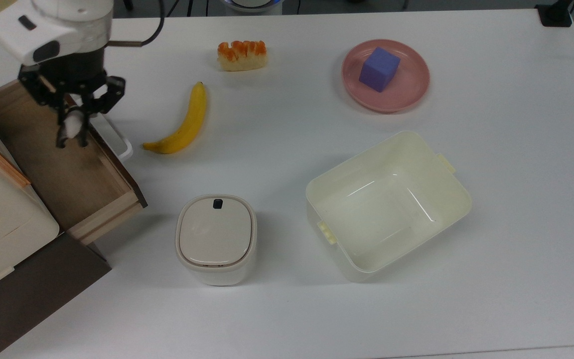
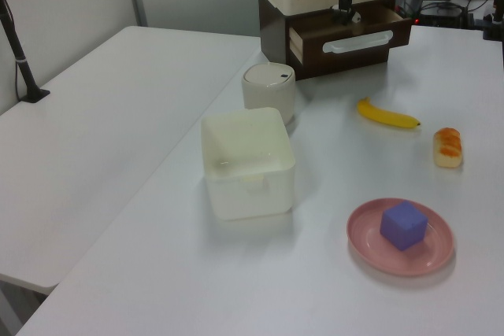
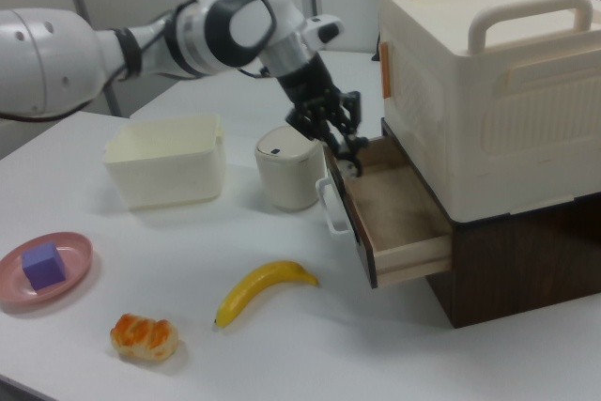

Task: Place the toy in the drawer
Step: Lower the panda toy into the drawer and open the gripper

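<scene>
pincer [image 1: 71, 130] pinching the small black-and-white panda toy [image 1: 71, 124], hanging just inside the dark front panel of the open light wooden drawer [image 1: 68, 184], cavity directly below; judged ready to lower and release.

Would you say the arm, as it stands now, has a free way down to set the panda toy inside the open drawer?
Probably yes. The gripper, shut on the toy, hangs over the pulled-out drawer, just inside its front panel. The drawer's floor looks bare, and nothing lies between the toy and it.
</scene>
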{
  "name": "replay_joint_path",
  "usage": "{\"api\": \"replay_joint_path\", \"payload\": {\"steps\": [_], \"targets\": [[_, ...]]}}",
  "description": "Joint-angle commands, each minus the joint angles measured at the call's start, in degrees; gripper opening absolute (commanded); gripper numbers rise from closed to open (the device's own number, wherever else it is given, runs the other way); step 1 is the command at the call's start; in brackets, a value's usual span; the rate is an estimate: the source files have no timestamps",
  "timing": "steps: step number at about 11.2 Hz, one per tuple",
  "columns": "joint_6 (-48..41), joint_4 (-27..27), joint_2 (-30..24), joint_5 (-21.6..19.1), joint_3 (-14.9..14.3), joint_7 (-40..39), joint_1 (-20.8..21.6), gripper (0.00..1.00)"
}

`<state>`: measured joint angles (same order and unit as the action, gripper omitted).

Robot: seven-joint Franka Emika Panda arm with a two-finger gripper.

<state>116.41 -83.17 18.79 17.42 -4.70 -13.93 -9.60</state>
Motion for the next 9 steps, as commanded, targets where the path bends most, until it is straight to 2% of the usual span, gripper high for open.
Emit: {"api": "replay_joint_path", "payload": {"steps": [1, 2, 4, 6, 8, 9], "targets": [[1.9, 0.9, 1.3, 2.0, -0.1, -6.1, -2.3, 0.55], [1.9, 0.8, 1.3, 1.8, -0.1, -6.0, -2.4, 0.69], [1.5, -0.3, 0.6, 0.9, 0.7, -4.8, -1.7, 0.79], [1.1, -1.8, -0.5, 0.9, 2.1, 2.5, 0.6, 0.8], [0.6, -1.9, -0.8, 0.2, 5.9, 10.6, 0.8, 0.8], [0.6, -2.8, -1.2, -1.4, 7.6, 13.9, 0.8, 0.82]]}}
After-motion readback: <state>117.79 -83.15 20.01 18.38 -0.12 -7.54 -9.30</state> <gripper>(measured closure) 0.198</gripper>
